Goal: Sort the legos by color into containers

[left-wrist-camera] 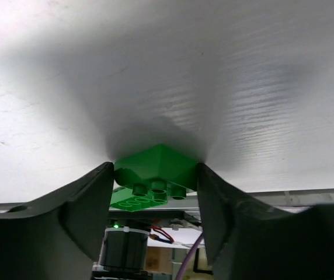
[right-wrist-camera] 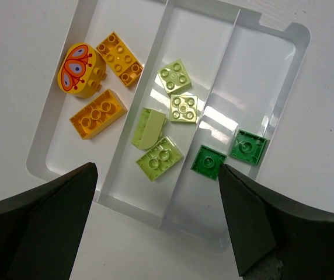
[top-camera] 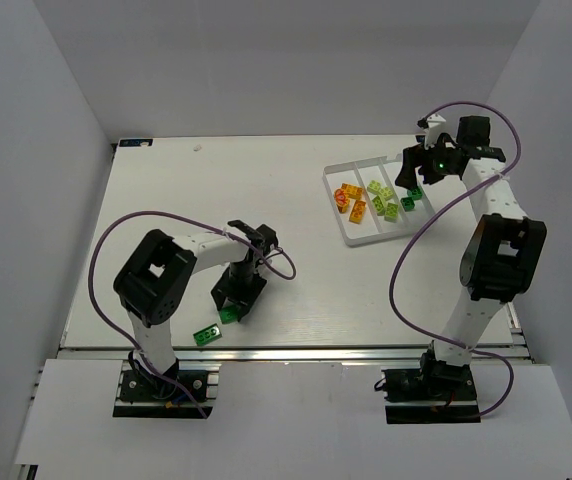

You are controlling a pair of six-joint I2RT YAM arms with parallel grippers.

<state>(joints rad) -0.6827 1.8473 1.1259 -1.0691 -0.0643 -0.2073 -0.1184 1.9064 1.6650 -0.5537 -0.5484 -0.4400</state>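
Note:
My left gripper (top-camera: pixel 234 303) is closing on a dark green lego (top-camera: pixel 229 314) at the table's near edge. In the left wrist view the fingers (left-wrist-camera: pixel 88 204) are on both sides of this lego (left-wrist-camera: pixel 155 164). A second dark green lego (top-camera: pixel 207 334) lies flat just beside it (left-wrist-camera: pixel 133 202). The white tray (top-camera: pixel 358 236) holds orange legos (right-wrist-camera: pixel 97 114) in its left compartment, yellow-green legos (right-wrist-camera: pixel 160 157) in the middle and two dark green legos (right-wrist-camera: pixel 247 146) in the right. My right gripper (right-wrist-camera: pixel 156 172) is open and empty above the tray (right-wrist-camera: pixel 284 87).
White walls enclose the table on the left, back and right. One orange piece (right-wrist-camera: pixel 76 70) is round with a butterfly print. The table's near edge runs just behind the left gripper, with the arm bases below it.

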